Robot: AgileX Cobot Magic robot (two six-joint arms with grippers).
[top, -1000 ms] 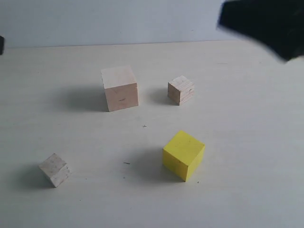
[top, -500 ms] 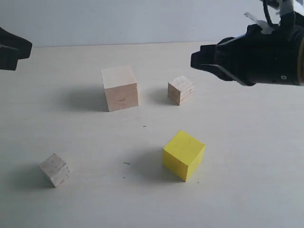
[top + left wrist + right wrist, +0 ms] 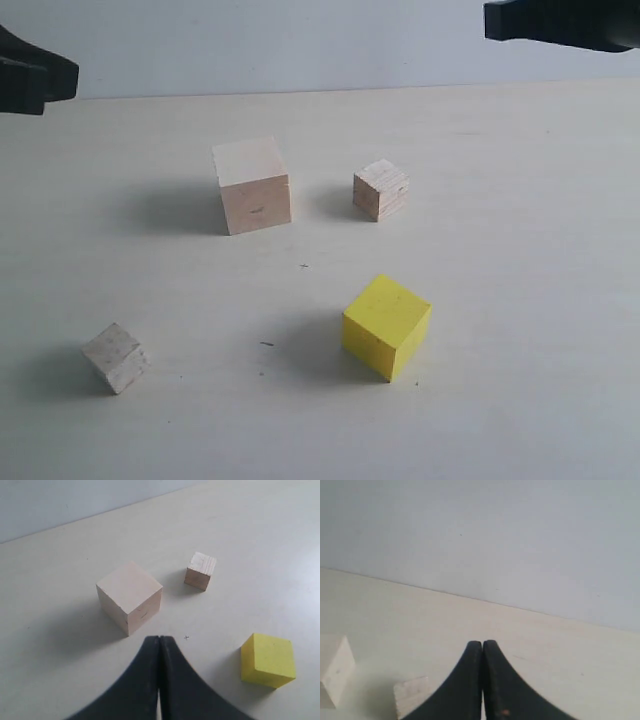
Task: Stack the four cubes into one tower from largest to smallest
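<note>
All four standing apart, none stacked.
In the exterior view, the largest pale wood cube (image 3: 254, 186) stands rear left, the layered-grain cube (image 3: 381, 189) near it at rear right; the bright yellow cube (image 3: 387, 326) sits front right, corner forward; the smallest whitish-grey cube (image 3: 116, 357) lies front left, also turned.

Left gripper (image 3: 55, 80), right gripper (image 3: 505, 22) cropped by exterior view edges, both well apart from large pale cube (image 3: 254, 185). Right wrist view: same cube and grainy cube (image 3: 411, 697) beside it cropped.
</note>
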